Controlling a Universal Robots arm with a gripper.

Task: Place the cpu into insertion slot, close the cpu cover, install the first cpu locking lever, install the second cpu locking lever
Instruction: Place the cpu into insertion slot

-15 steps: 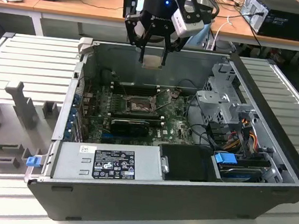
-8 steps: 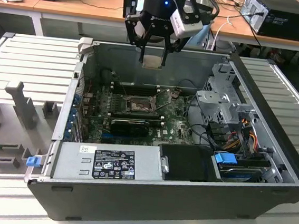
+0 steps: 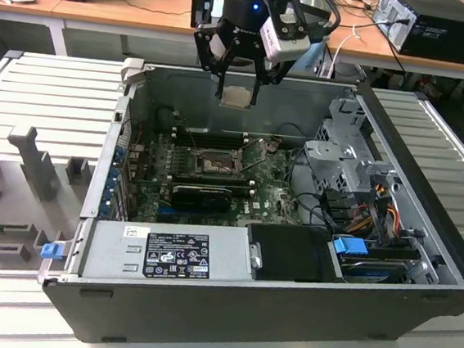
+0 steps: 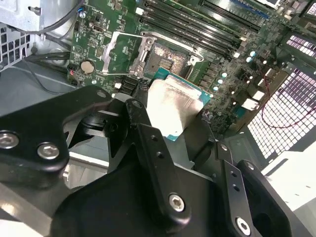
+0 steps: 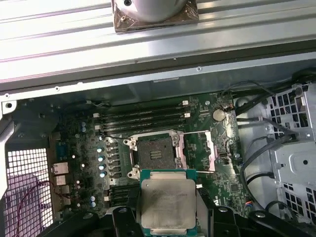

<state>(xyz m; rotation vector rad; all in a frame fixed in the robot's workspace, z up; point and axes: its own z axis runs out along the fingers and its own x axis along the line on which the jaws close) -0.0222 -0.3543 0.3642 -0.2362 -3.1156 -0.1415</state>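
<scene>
Cpu (image 3: 237, 98), a small flat square chip with a dull beige-silver metal face on a thin green rim, hangs level above the open computer, well apart from the board beneath it. The black jointed metal gripper (image 3: 238, 96) is clamped on it, one finger pressed to each of two opposite edges. In the first wrist view the cpu (image 5: 168, 202) shows a faintly smeared, brushed face.

At the exterior view's left lies a ribbed grey metal table panel (image 3: 52, 83), bearing a grey moulded tray of blocky shapes (image 3: 28, 158). Next comes the black sheet-steel computer case (image 3: 284, 311), lying open on its side. On its floor sits a green circuit board (image 3: 146, 174) studded with small parts. Set in it is the insertion slot (image 3: 214, 164), a square dark socket with a thin bright metal rim, and it stands bare (image 5: 155, 153). The cpu cover (image 3: 256, 153), a thin grey metal frame with a square window, is tilted open at the slot's edge towards the exterior view's right (image 5: 211, 150). Near the slot lies a long black finned card (image 3: 201, 194). Further right rises a perforated bare-metal drive cage (image 3: 348, 160).
</scene>
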